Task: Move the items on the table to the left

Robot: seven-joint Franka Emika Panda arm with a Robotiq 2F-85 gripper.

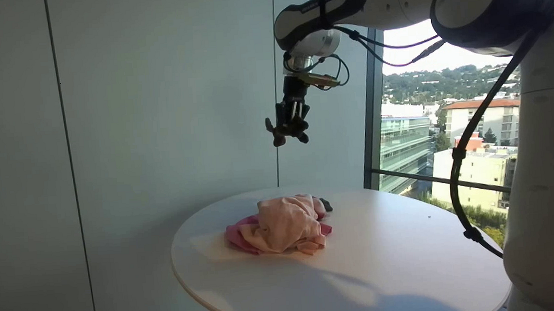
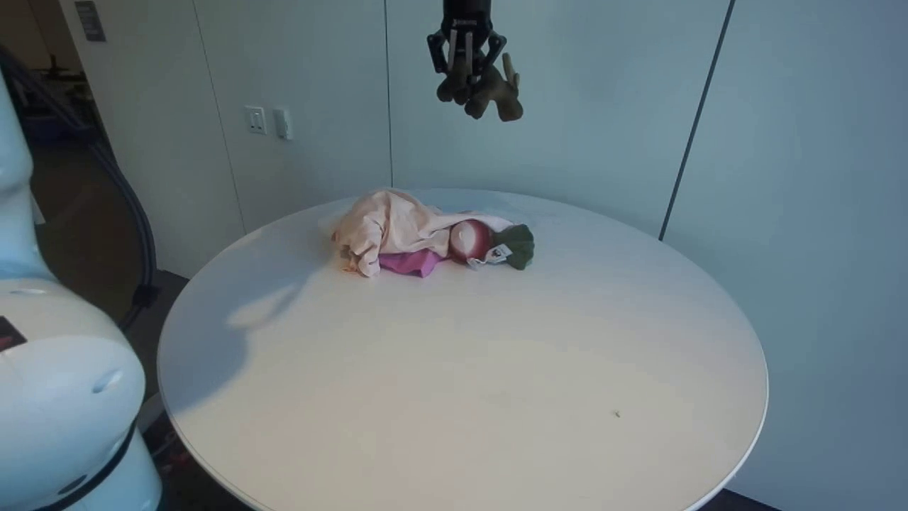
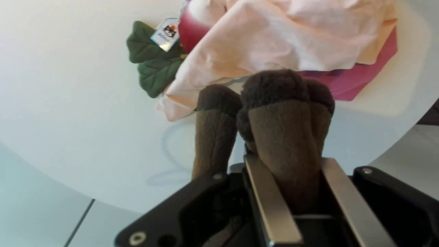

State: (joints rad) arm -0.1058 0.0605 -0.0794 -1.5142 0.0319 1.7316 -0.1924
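A dark-tipped brown plush toy [image 3: 283, 133] hangs above the round white table [image 2: 461, 390], held in the black gripper [image 3: 291, 160], whose jaws stand apart by just 1 clamped limb. Near the edge beside the pale wall [image 2: 589, 106] I see a crumpled peach cloth [image 3: 271, 37], magenta fabric [image 3: 353, 79] under it, and a red-and-white ball [image 2: 469, 240] with green leaves [image 3: 156, 73].

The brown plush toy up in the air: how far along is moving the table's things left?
Done: the hand grips the brown plush toy, clear of the table. In progress: it hangs above, not yet set down. Remaining: putting it down. The cloths and leafy red-and-white toy lie together on the table; whether those are already where they belong, I can't tell.
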